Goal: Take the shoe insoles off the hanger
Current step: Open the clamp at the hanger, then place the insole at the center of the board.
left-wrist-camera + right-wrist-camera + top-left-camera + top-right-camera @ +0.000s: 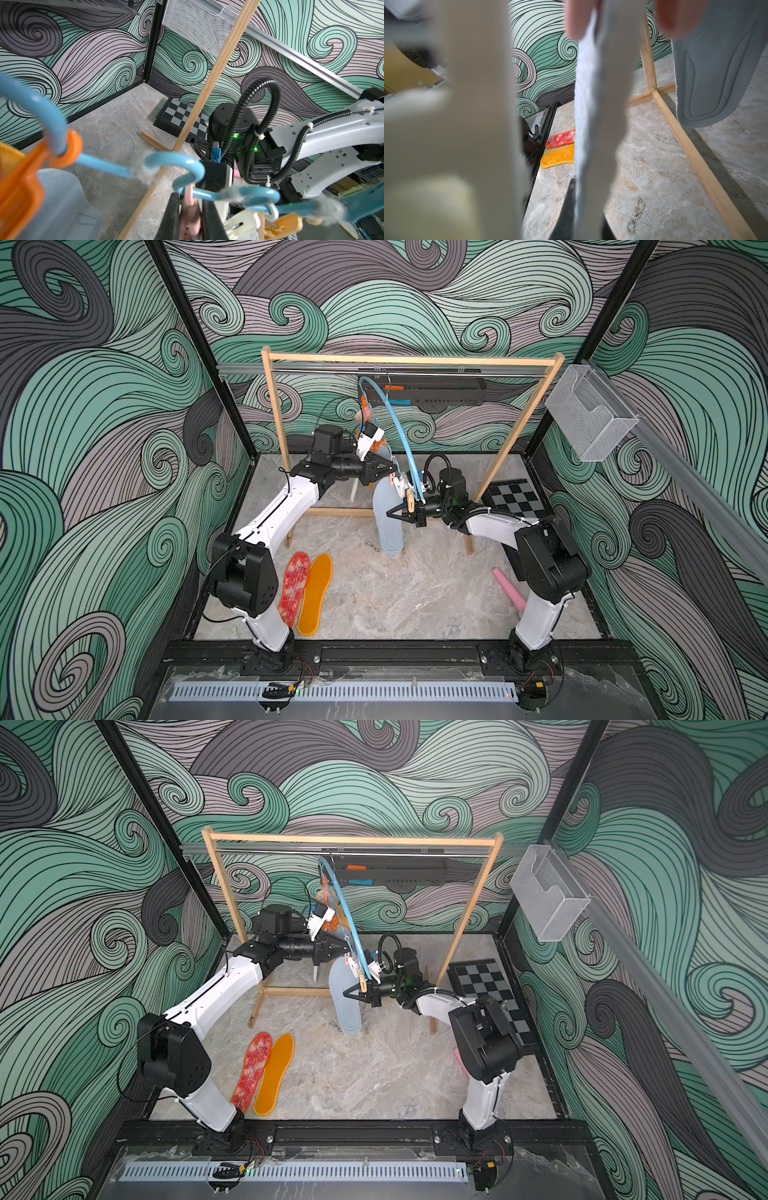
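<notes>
Both jaws closed at the hanger
Left jaws are pinched shut on a pink clip (190, 214) of the light blue hanger (400, 429), hooked on the rack rod (324, 371) above. Right jaws, opposite, grip a pale felt insole (596, 124); a grey-blue insole (388, 526) dangles just beside them. A mottled red insole (295, 589) and an orange insole (316, 593) lie on the surface (415, 593), near the left arm's base.

Lower right in a top view, the right arm (484, 1048) hides most of the pink stick (458, 1057). In the right wrist view, a hanging pale insole (596, 104) half covers the mottled insole (562, 138).
</notes>
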